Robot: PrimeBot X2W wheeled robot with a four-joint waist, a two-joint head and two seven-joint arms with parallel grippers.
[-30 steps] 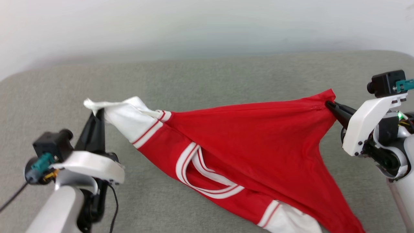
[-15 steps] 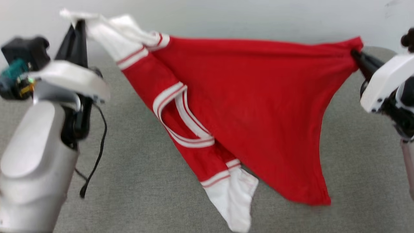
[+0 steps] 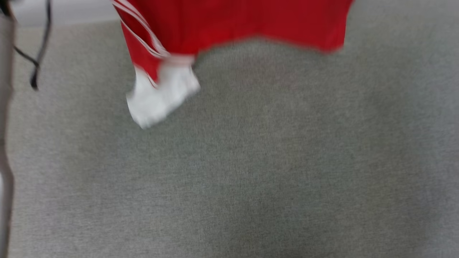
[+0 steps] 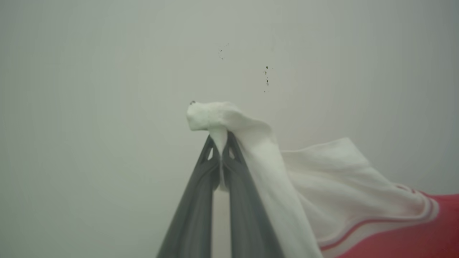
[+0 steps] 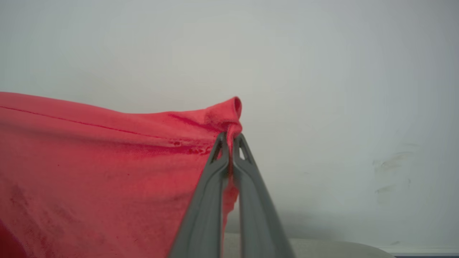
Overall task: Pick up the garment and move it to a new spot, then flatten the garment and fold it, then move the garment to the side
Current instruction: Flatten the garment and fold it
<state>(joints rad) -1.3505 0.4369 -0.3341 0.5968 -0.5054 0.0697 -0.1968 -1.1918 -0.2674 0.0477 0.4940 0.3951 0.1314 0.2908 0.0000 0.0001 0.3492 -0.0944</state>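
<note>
Head view, blurred throughout: the garment [image 3: 233, 21] – a red jersey of thin knit with white-striped trim – hangs from the top edge, which cuts off its upper part. Its red hem runs ragged across the upper middle. A white sleeve droops lowest at the left, and the blur hides whether it touches anything. Beneath it, a grey fabric-covered surface [image 3: 251, 172] spreads wide and bare to the bottom and right edges. A thin black cable [image 3: 39, 53] dangles at the upper left, beside a pale strip on the left edge too smeared to identify.

Left wrist view: the left claw [image 4: 219, 143] has its two long dark fingers pressed together, pinching a bunched knob of the garment's white sleeve. The cloth falls away to the lower right, where striped trim and red fabric run out of view. Behind it is a plain pale wall [image 4: 107, 71] with a few dark specks [image 4: 266, 75].

Right wrist view: the right claw [image 5: 229, 138] is likewise pinched tight on a rolled red corner. From there the fabric stretches taut to the left edge – a seam line crossing its top – and is cut off at the left and bottom. A rounded edge of the grey surface shows at the lower right, below the wall.
</note>
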